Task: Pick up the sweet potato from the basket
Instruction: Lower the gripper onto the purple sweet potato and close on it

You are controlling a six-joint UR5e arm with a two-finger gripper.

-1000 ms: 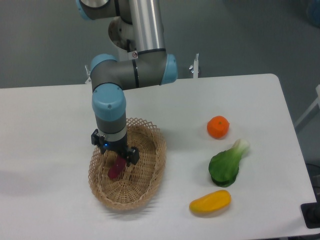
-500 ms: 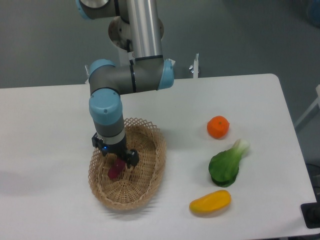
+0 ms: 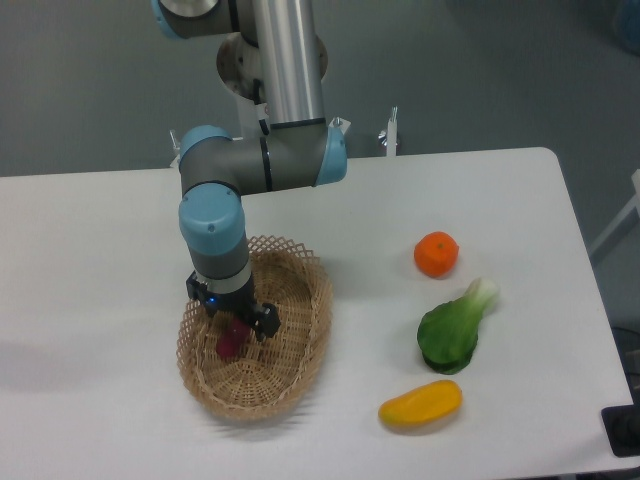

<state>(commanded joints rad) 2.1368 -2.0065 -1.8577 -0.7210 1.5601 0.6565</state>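
Camera | gripper [image 3: 236, 322] over sweet potato [image 3: 232, 341] in basket [image 3: 300, 345] | gripper open | orange [image 3: 436, 254] well apart

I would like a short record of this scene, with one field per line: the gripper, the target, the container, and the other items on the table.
gripper: two-finger gripper lowered into the basket, directly over the tuber; it is open
target: small magenta-purple sweet potato, lying inside the basket
container: oval light tan woven wicker basket, on the white table
other items: round orange fruit, green leafy vegetable, yellow-orange mango-shaped item, all right of the basket
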